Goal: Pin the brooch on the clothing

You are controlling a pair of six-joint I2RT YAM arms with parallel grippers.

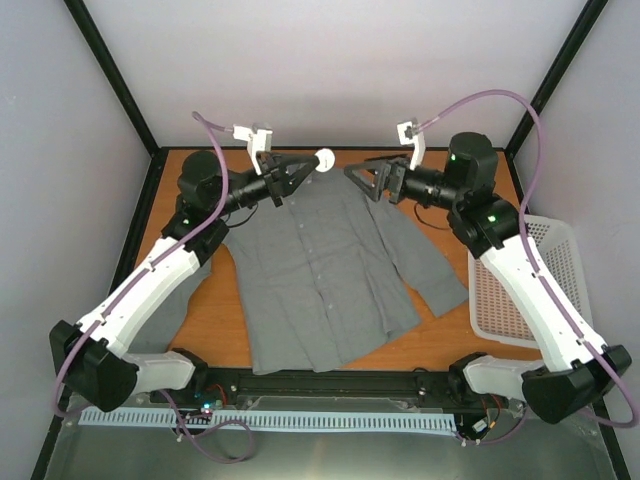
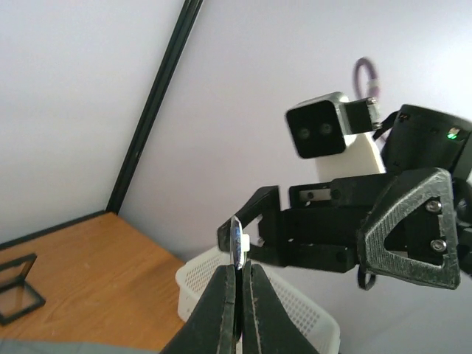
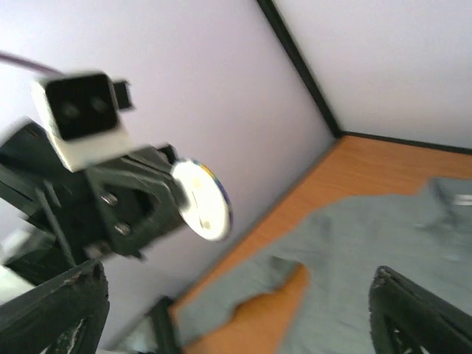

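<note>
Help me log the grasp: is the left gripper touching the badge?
Touching. The left wrist view shows the left gripper with its jaws shut on the lower edge of the badge, which is seen edge-on between them.

1. I work in a robot lab test cell. Plain pale walls set in black frame posts box me in on three sides.
2. My left arm and right arm are bolted to a black rail at the near edge of a wooden table.
3. Purple cables loop off my wrists, and each wrist carries a boxy white camera. A white slotted cable duct runs along the front.
4. A grey shirt lies spread flat on the table like a sample, with a white mesh basket beside it.
</note>
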